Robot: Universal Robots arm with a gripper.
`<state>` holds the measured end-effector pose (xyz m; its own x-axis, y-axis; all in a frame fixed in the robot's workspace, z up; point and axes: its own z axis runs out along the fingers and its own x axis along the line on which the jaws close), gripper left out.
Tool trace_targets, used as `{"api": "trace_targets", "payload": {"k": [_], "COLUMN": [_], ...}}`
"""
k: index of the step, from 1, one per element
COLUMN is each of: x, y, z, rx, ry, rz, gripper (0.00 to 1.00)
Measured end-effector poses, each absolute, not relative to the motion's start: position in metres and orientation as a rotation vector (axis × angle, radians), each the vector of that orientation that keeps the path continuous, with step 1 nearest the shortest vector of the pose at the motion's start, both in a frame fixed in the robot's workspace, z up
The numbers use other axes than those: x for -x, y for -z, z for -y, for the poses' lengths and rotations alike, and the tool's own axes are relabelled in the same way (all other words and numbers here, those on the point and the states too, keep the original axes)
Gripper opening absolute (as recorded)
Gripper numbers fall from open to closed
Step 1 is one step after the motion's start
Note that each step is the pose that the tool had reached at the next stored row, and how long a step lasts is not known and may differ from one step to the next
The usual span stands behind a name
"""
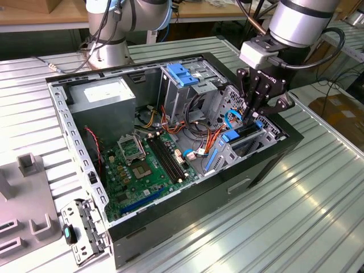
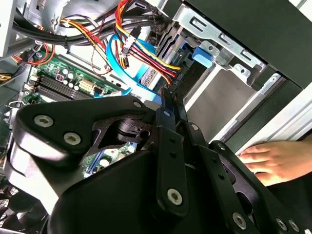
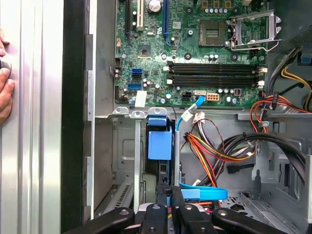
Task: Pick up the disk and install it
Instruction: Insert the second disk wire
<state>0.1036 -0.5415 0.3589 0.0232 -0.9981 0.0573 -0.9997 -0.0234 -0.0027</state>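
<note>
We see an open computer case (image 1: pixel 187 219) lying on a metal table (image 1: pixel 296 216). The robot's gripper (image 1: pixel 257 120) hangs over the case at about 3 o'clock in the exterior view, right above a metal drive bay (image 1: pixel 242 145).

The disk (image 3: pixel 159 168) stands on its edge inside that bay. In the first wrist view we see its thin dark edge with a blue plastic tab (image 3: pixel 160 144) lying on top of it. The two black fingers (image 3: pixel 163 195) are almost together, and their tips sit at the end of the disk. We cannot tell if they are squeezing it or only touching it.

The green board (image 1: pixel 142 165) lies flat in the case near 8 o'clock in the exterior view. A blue flat cable (image 3: pixel 204 193) and a bunch of coloured wires (image 3: pixel 214 151) run next to the bay. A person's hand (image 2: pixel 275 161) rests on the table beside the case.
</note>
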Motion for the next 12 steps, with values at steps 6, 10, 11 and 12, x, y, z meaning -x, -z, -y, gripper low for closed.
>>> {"api": "trace_targets", "payload": {"k": [6, 10, 11, 12], "x": [-0.103, -0.103, -0.103, -0.103], "y": [-0.3584, -0.357, -0.3567, -0.3564], "z": [0.5429, 0.5429, 0.5429, 0.543], "rx": [-2.209, -2.177, -2.173, -2.174], "ry": [-0.062, -0.061, -0.061, -0.058], "rz": [2.182, 2.214, 2.218, 2.22], "gripper": [0.16, 0.16, 0.16, 0.16]}}
